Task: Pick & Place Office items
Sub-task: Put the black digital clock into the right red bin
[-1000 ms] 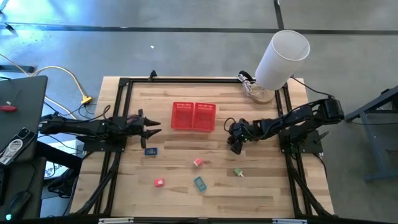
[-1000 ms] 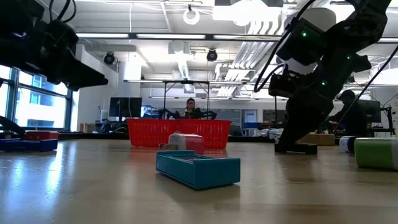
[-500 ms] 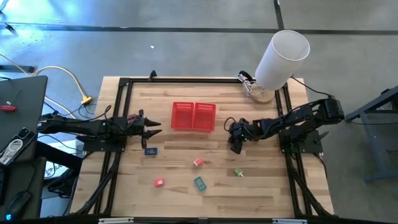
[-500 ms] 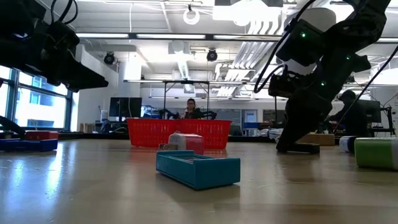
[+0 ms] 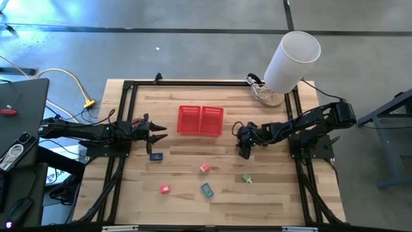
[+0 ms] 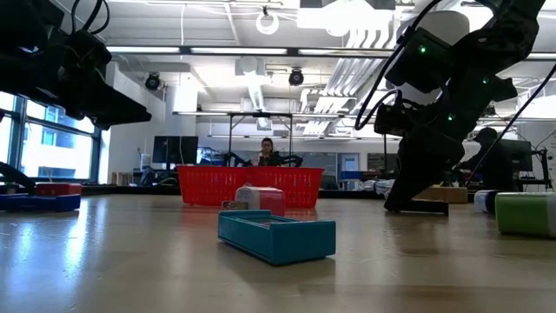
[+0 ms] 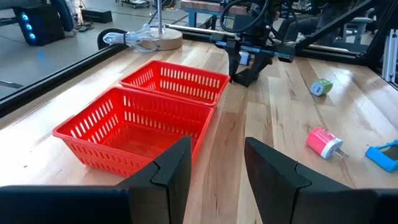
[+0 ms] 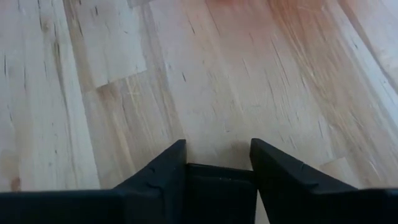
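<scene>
R gripper [image 5: 243, 153] fingers are seen drawn in tighter than 1 s ago; nothing else on the table [image 5: 270, 200] was shifted. It is now clamped on black item [image 8: 221, 183], tips down at the wood, just off the red mesh basket [image 5: 201, 121]'s R front corner.

Basket: 2 compartments, only bare mesh floor seen in both.

L gripper [image 5: 159, 132] is held just off basket's L side, above the table, fingers apart w/ nothing between them.

Other items are all outside basket, most on its front side, away from the white cylinder [image 5: 291, 61]:
- dark blue item [image 5: 156, 156]: front-L of basket, near L gripper.
- pale pink item [image 5: 205, 169]: straight in front of basket.
- green item [image 5: 246, 178]: front-R, beyond R gripper.
- red-pink item [image 5: 164, 189] and teal item [image 5: 206, 190]: farthest from basket.

Cylinder is placed behind-R of basket, at the table's back corner. No item lies between R gripper and basket.
</scene>
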